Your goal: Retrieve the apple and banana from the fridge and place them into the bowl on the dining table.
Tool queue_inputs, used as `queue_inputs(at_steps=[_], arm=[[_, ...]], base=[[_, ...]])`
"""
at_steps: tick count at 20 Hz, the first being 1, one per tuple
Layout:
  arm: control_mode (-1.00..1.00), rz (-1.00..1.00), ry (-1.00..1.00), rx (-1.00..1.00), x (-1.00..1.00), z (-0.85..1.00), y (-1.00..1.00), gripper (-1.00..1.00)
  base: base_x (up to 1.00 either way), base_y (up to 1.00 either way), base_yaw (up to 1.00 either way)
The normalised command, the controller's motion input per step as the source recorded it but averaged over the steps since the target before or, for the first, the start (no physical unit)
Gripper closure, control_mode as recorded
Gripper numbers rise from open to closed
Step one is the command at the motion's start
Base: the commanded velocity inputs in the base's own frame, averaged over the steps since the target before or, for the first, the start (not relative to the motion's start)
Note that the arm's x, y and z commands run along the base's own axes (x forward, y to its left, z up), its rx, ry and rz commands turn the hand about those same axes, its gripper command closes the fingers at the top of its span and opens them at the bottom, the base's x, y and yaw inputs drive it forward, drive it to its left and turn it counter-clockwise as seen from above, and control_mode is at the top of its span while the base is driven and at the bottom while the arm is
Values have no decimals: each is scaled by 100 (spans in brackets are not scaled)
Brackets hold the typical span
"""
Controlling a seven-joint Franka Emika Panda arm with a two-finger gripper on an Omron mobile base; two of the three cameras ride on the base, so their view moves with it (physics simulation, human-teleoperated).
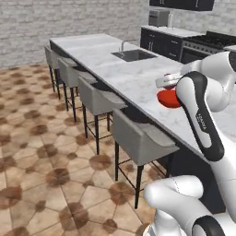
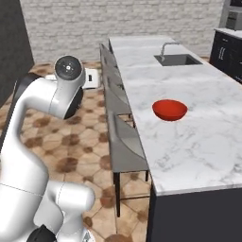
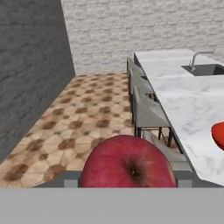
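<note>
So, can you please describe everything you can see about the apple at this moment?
The apple is dark red with paler flecks, smooth and glossy, round. A dark dimple at one end faces the hand camera. It sits at the bottom of the hand view, held in the pincer, whose grey fingers press its two sides. It is in the air over the patterned floor beside the stools, not yet above the dining table, and the bowl lies off to its right.

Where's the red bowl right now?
The red bowl sits on the marble dining table, near its stool-side edge, well short of the sink; in the left base view the arm partly hides it.
</note>
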Motion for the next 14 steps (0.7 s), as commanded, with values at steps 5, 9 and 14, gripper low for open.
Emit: queue_inputs(at_steps=[5, 9, 14], arm=[[100, 0, 0, 0, 0, 0, 0, 100], [100, 0, 0, 0, 0, 0, 0, 100], [100, 0, 0, 0, 0, 0, 0, 100]], base=[[16, 99, -31], [22, 56, -38], [41, 28, -45]])
